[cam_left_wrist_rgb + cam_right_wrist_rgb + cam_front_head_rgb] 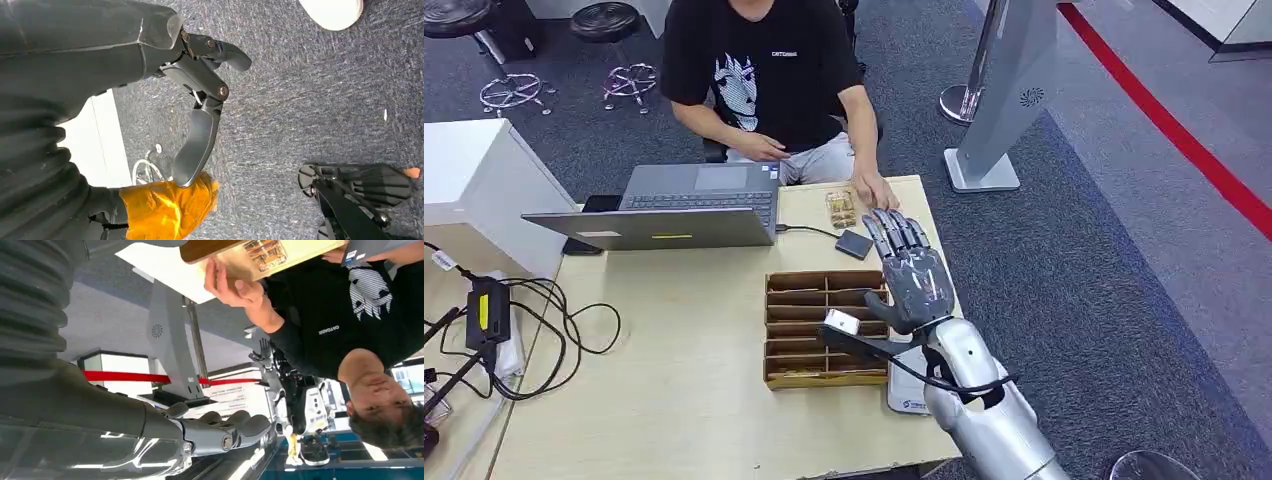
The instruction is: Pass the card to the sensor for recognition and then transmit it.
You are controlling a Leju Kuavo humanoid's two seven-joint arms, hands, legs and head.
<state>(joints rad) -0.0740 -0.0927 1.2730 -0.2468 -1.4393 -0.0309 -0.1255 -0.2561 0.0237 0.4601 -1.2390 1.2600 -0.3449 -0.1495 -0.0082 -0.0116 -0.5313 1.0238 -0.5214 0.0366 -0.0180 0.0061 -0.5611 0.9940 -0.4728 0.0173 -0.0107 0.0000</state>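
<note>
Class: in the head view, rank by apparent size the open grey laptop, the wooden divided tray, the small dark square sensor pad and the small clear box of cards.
1. Open grey laptop
2. Wooden divided tray, partly hidden by the robot's right hand
3 and 4. Small dark square sensor pad and small clear box of cards: too alike to rank.

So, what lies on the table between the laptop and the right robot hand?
Head view: a small dark device on a cable, and a clear box nearer the person's hand.
</note>
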